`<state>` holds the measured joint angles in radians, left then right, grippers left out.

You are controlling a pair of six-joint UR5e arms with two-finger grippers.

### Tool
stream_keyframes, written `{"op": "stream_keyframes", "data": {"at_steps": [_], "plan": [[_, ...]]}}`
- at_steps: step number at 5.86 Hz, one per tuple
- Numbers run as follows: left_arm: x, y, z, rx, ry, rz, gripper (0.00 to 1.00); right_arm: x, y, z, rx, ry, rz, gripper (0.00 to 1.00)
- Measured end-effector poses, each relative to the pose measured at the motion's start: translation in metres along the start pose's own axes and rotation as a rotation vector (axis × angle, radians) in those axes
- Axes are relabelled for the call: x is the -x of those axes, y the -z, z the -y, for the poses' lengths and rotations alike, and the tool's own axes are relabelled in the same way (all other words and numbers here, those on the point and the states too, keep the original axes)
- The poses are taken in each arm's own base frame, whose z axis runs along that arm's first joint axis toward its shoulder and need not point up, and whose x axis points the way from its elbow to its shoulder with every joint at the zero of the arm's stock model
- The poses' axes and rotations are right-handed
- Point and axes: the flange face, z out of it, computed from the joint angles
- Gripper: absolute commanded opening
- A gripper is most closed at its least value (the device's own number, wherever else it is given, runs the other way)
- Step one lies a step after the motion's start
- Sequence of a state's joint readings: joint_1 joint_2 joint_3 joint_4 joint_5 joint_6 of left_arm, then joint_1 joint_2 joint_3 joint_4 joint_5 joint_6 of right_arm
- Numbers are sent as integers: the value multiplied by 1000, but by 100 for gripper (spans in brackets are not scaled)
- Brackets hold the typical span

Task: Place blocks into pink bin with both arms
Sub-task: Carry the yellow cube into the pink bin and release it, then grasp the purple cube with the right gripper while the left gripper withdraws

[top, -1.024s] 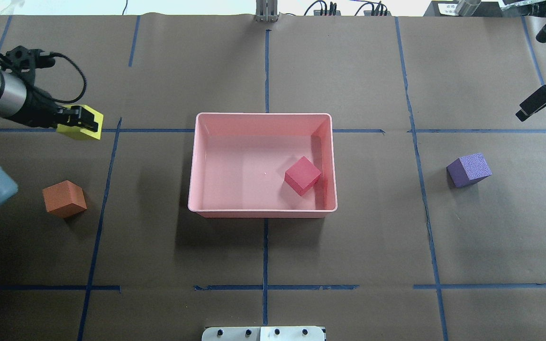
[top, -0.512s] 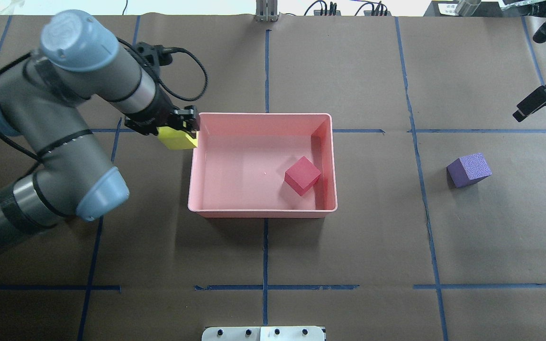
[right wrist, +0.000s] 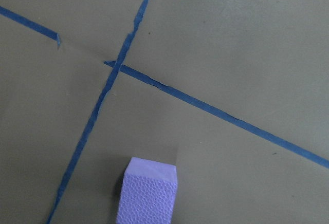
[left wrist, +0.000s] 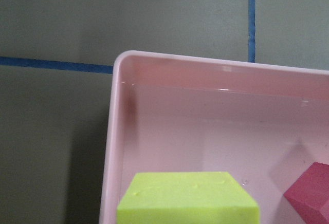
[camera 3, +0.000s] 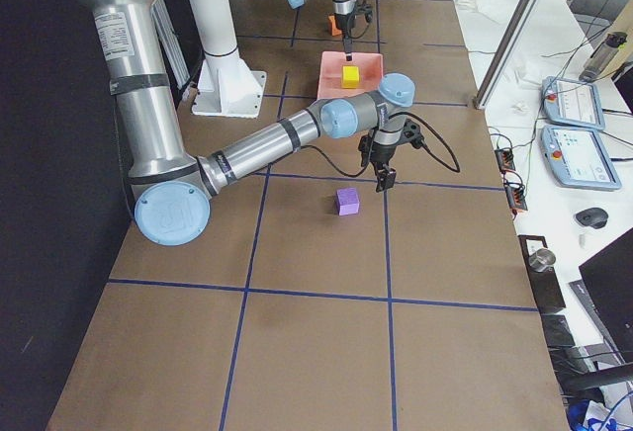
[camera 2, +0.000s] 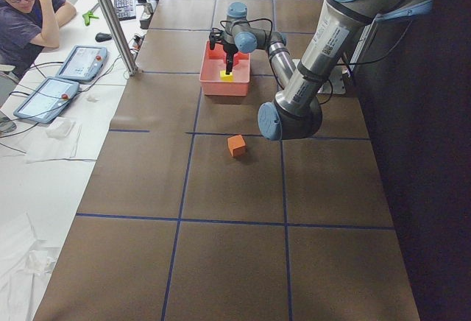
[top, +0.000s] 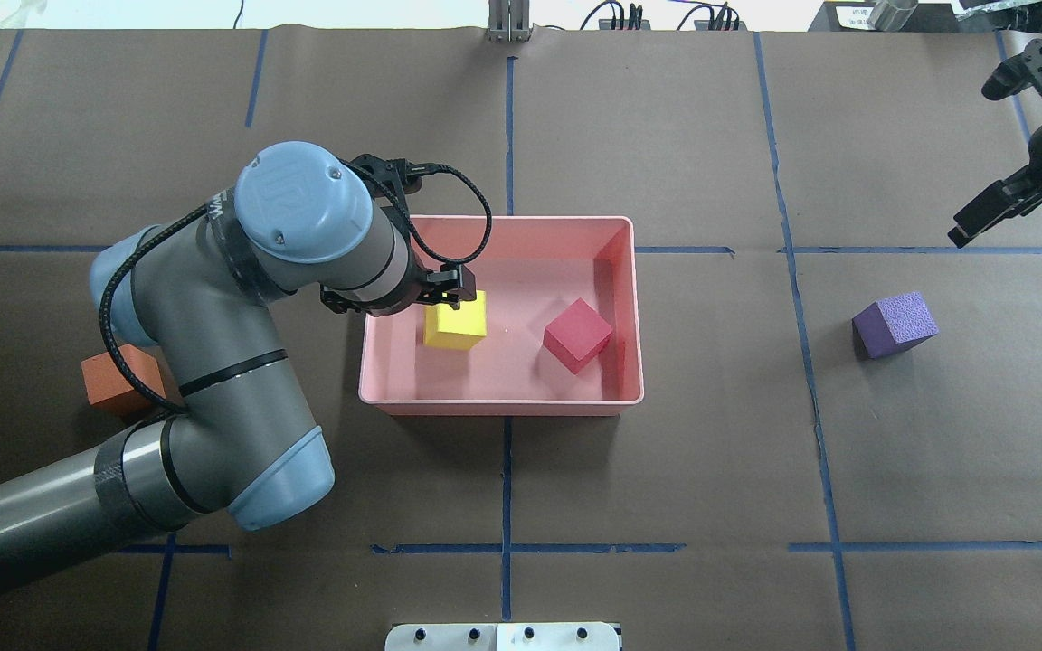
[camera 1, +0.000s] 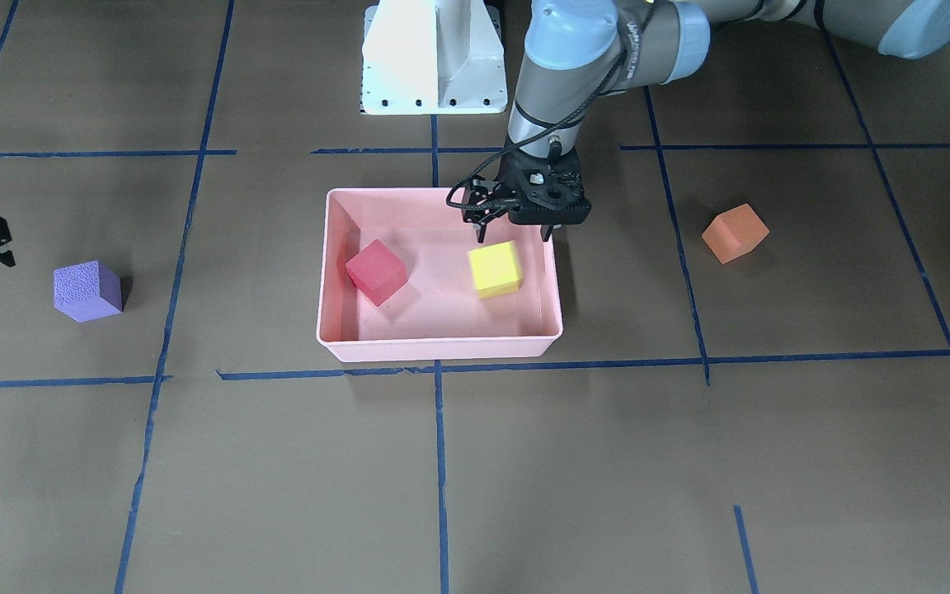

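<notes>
The pink bin sits mid-table. The red block lies inside it and the yellow block is still dropping into it; both also show in the front view, red and yellow. My left gripper hovers just above the yellow block with its jaws spread, apart from it. The orange block lies on the table at my left, partly hidden by the left arm in the overhead view. The purple block lies at my right. My right gripper is open and empty, beyond the purple block.
Blue tape lines cross the brown table cover. The white pedestal base stands behind the bin on the robot's side. The left arm's elbow hangs over the table left of the bin. An operator sits past the far edge.
My left arm swung right from the table's left side, carrying the yellow block over the bin's rim, and let it go inside. My right gripper shifted slightly left.
</notes>
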<state>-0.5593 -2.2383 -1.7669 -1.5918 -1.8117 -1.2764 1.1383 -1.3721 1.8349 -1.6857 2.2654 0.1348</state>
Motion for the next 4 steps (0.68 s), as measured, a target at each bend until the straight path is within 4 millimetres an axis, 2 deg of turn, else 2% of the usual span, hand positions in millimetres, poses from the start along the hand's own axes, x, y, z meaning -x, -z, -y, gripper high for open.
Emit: {"op": "stream_keyframes", "data": {"at_steps": [1, 3, 4], "plan": [[-1, -2, -3, -8, -3, 5, 100, 22, -25, -5, -32, -64, 2, 100], [-1, -3, -4, -13, -4, 8, 100, 39, -76, -38, -85, -166, -19, 100], [-1, -4, -4, -13, -4, 8, 100, 43, -97, -45, -78, -180, -35, 100]]}}
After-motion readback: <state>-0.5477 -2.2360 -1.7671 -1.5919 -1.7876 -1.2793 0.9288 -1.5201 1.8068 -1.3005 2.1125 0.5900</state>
